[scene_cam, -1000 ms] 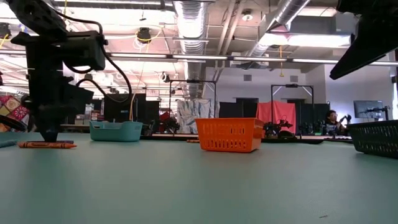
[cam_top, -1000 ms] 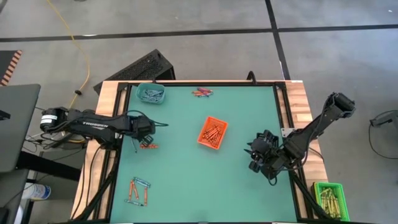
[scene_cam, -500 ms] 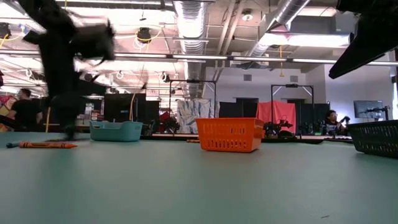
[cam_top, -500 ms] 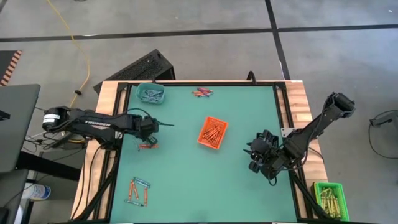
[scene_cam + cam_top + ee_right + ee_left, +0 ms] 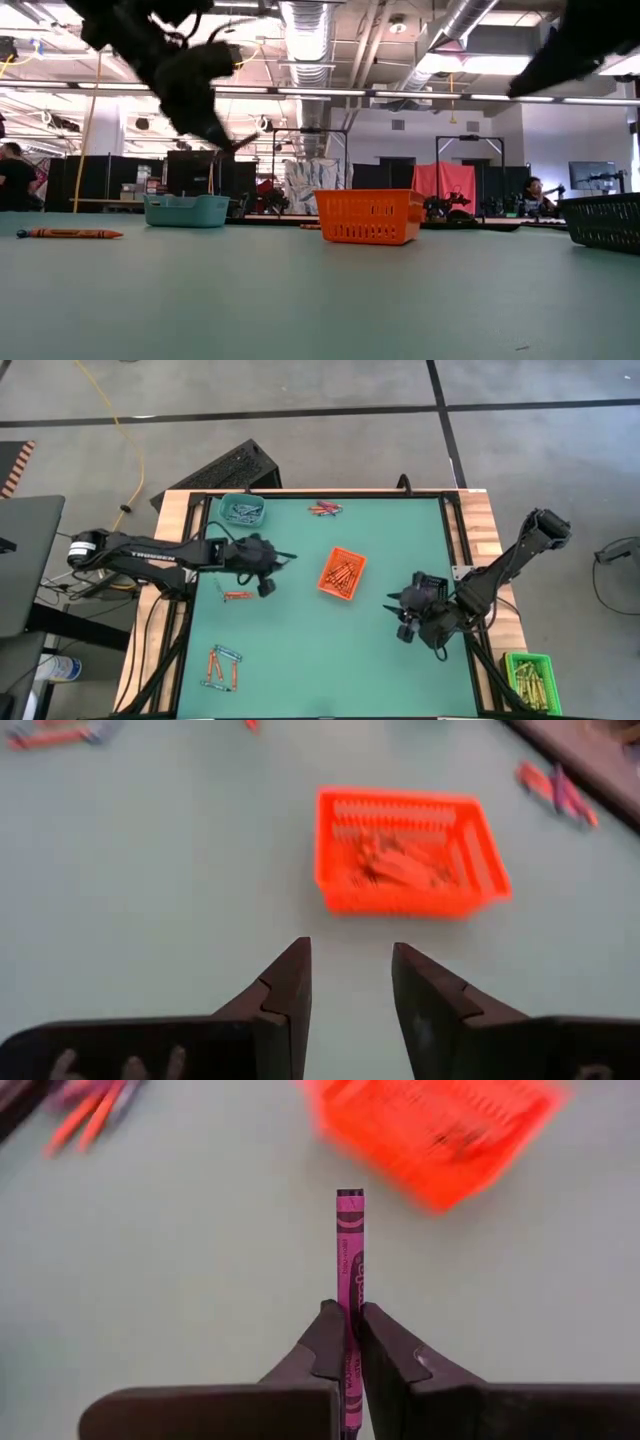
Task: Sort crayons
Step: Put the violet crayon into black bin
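Desk [image 5: 300,660], green. Orange tray [image 5: 342,573] mid-desk, teal tray [image 5: 242,510] far corner. Left pincer [image 5: 346,1342] clamps a purple crayon [image 5: 349,1245], lifted, near orange tray. Right pincer [image 5: 350,982] waits, fingers apart, empty. Step: carrying. Next: reach the purple pile [image 5: 325,509] and release.

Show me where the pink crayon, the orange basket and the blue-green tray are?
pink crayon [image 5: 350,1250]: left wrist view, middle of its shaft above the fingers.
orange basket [image 5: 329,577]: high view, its lower left rim.
blue-green tray [image 5: 185,210]: low view, its front wall.
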Tool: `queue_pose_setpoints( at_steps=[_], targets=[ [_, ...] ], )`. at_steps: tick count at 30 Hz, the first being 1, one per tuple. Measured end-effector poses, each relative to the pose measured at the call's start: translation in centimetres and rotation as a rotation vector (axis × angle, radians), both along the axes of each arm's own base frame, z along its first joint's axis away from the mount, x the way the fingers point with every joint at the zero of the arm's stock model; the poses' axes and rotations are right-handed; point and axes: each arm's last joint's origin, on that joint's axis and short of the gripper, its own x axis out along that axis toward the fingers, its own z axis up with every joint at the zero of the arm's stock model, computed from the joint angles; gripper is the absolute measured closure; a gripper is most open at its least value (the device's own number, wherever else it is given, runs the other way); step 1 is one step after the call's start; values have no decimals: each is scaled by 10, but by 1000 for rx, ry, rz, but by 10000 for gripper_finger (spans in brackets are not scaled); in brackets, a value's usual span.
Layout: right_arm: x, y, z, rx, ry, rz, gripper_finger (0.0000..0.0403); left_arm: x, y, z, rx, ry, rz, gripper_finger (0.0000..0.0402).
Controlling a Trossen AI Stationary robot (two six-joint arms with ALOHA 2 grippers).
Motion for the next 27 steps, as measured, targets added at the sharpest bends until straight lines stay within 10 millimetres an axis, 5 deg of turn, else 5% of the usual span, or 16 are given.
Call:
queue_pose_setpoints(
  at_steps=[10, 19, 27],
  targets=[
    [22, 9, 24, -93, -207, 123, 271, 27, -22, 29, 107, -385, -287, 401],
    [64, 12, 34, -176, -386, 307, 271, 67, -44, 9, 166, -557, -502, 401],
    [83, -3, 26, -203, -391, 258, 271, 97, -61, 12, 230, -597, -597, 401]
  ],
)
